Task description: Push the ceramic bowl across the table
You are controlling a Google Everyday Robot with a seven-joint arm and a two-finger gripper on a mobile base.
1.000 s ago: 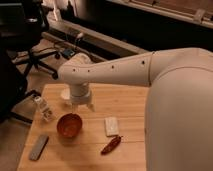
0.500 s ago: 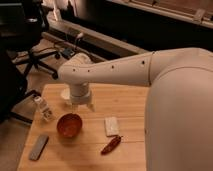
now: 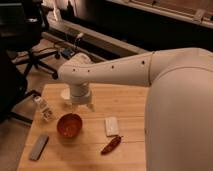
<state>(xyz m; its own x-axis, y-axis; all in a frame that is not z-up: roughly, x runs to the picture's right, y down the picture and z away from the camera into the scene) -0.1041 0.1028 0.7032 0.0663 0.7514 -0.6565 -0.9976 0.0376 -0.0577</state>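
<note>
Nothing was seen to have shifted over the last second; arm and objects were placed as before. The small glossy orange-red ceramic bowl [image 3: 69, 125] was found on the left half of the light butcher-block wooden desk [image 3: 131, 100], roughly midway between its far and near edges. The white two-finger gripper [image 3: 80, 106] was poised just beyond the bowl, toward the far edge, its fingers [image 3: 92, 106] spread apart and clamped on nothing. Contact could not be confirmed. The push was judged not yet begun, with the whole crossing left.
</note>
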